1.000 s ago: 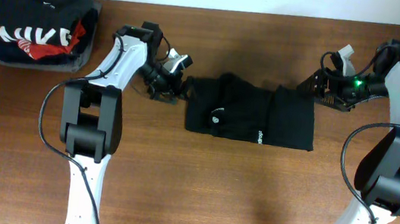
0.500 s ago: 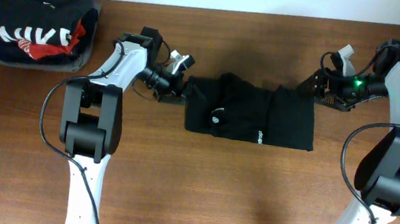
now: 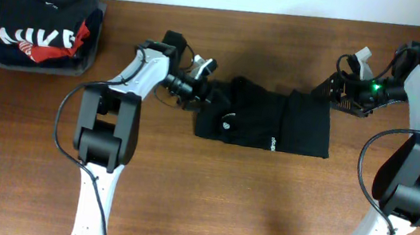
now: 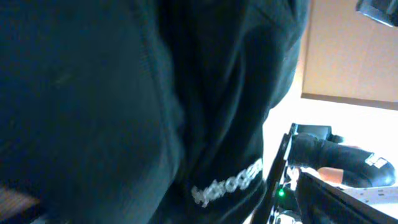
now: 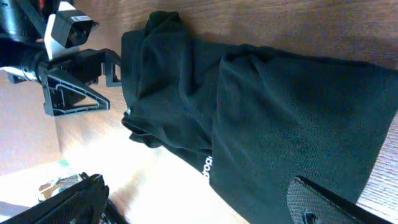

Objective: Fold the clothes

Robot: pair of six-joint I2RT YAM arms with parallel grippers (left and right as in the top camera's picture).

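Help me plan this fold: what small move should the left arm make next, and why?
Probably close the left gripper on the bunched left edge of the black garment: its jaws stand open right at that edge, fabric fills its wrist view, and the right gripper sits open at the opposite edge.

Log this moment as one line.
black shirt: partly folded | left gripper: open, at left end | right gripper: open, at right end

Folded black top [image 3: 41,24]: laid at the table's far left corner, with white letters and red print shown.
Grey garment [image 3: 39,69]: stacked under the black top, only its edges seen.
Table [image 3: 199,204]: brown wood grain is shown.
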